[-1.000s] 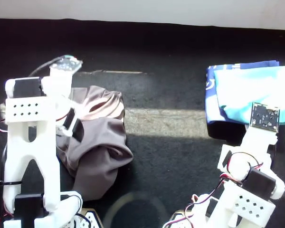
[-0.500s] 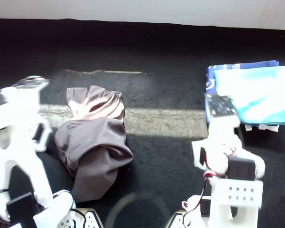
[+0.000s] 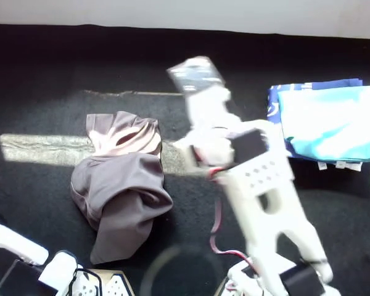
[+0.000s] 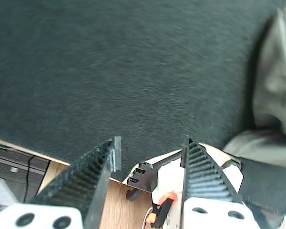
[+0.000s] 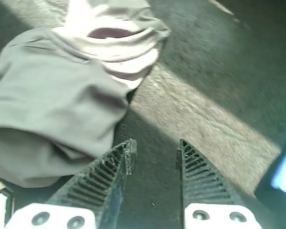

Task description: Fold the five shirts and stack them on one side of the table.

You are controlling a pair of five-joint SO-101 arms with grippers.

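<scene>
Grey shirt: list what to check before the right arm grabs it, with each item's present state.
1. Right gripper open, holding nothing: ok.
2. Left gripper open, holding nothing: ok.
3. Grey shirt spread flat for folding: not ok, a crumpled heap.
4. Right gripper above the shirt: not ok, above bare table beside it.
5. Folded stack apart from the grey shirt: ok.
6. A hem or sleeve to grasp: cannot tell.

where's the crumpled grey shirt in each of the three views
High view: the crumpled grey shirt lies left of centre on the black felt table cover.
Left wrist view: the shirt sits off to one side beyond the open left gripper.
Right wrist view: the shirt lies just ahead of the open right gripper.
Shared landmark: that black cover under the shirt.
</scene>
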